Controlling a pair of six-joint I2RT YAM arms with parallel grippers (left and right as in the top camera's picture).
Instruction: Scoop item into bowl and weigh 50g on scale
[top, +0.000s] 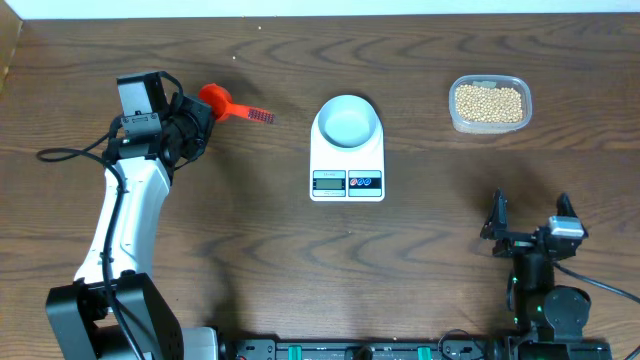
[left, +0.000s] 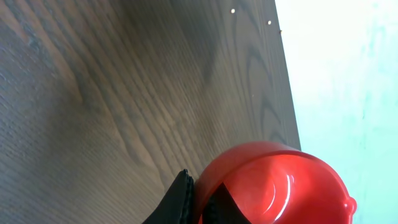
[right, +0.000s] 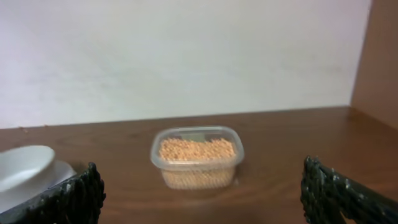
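1. Left gripper (top: 200, 118) is clenched on the red scoop (top: 213, 98), toward the far left of the table (top: 420, 260). The scoop's cup is at the fingers and its handle points toward the table's middle.
2. Left wrist view: two black fingers pinch the red cup's wall. Can't tell whether the scoop is lifted or touching the wood.
3. Right gripper (top: 531, 215) is released, jaws spread wide, holding nothing, about midway front to back on the right side.
4. Scale (top: 347, 160) lies mid-table, display (top: 329, 181) and buttons facing the front edge.
5. Bowl (top: 347, 122) sits on the scale's far half, upright.
6. Beans (top: 488, 102) fill a clear plastic tub (top: 453, 118) toward the far right, well apart from the scale and from both grippers.
7. Right wrist view: the tub is straight ahead between the open fingers, with the bowl's rim at the left.
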